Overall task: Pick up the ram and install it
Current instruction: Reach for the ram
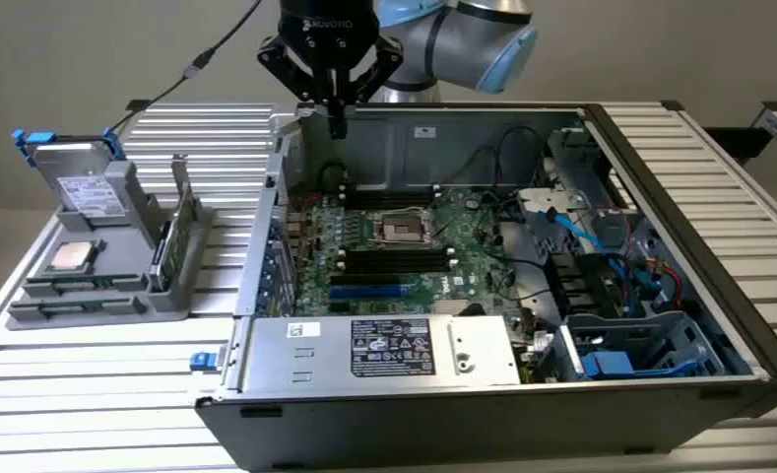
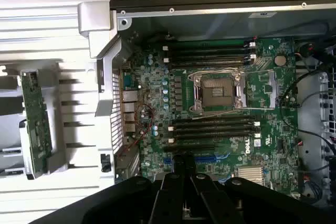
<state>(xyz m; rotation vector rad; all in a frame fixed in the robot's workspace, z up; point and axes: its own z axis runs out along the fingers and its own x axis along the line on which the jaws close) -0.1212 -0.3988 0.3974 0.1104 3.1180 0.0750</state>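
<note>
We see the gripper [image 1: 340, 125] at about twelve o'clock in the exterior view, hanging above the far wall of the open computer case [image 1: 703, 246]. Its fingers point down and are clenched together with nothing between them. In the wrist view the gripper [image 2: 184, 165] shows the same, two dark fingers meeting over the motherboard [image 2: 262, 145].

The ram [image 1: 166, 258] has not been picked up. It stands on edge in a slot of the gray holder [image 1: 80, 307], outside the case at about nine o'clock in the exterior view. From the gripper it lies toward eight o'clock and well apart. In the wrist view an expansion card is a long green board between the holder's walls.

A hard drive [image 1: 86, 187] and a square silver processor [image 1: 70, 256] share the holder. On the motherboard, black memory slots [image 1: 391, 262] lie on both sides of the processor socket [image 1: 402, 229].
</note>
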